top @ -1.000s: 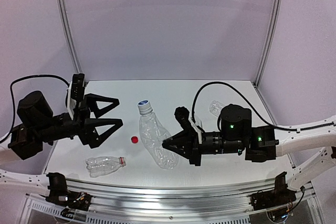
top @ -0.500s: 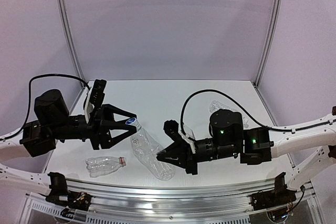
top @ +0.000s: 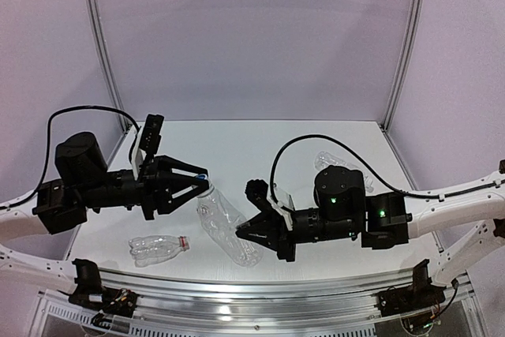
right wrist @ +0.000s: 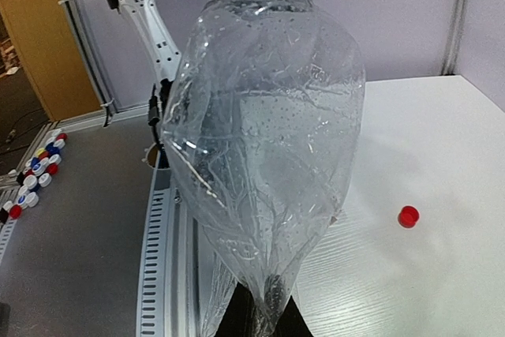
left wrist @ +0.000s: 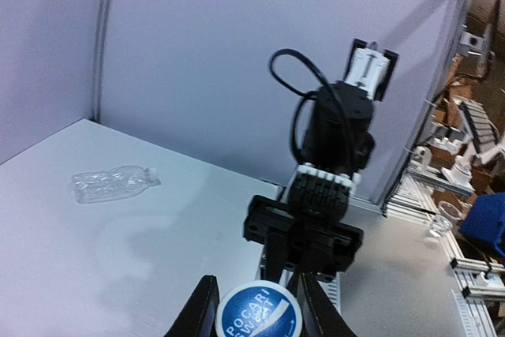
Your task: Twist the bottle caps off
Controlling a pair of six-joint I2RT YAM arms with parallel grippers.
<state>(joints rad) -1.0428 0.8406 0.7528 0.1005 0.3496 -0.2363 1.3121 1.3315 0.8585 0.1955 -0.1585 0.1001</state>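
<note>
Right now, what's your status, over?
Left hand shut on blue cap. Right hand shut on bottle base. Loose red cap nearby, not blocking.

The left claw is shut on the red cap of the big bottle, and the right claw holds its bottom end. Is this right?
Only the colour is wrong: the cap in the left claw is blue, as the left wrist view shows.

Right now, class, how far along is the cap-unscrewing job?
Done: one red cap lies loose on the table. In hand: the right end effector grips the large bottle by its base while the left end effector clamps its blue-and-white cap. Left: twisting that cap off; whether the far small bottle is capped is unclear.
</note>
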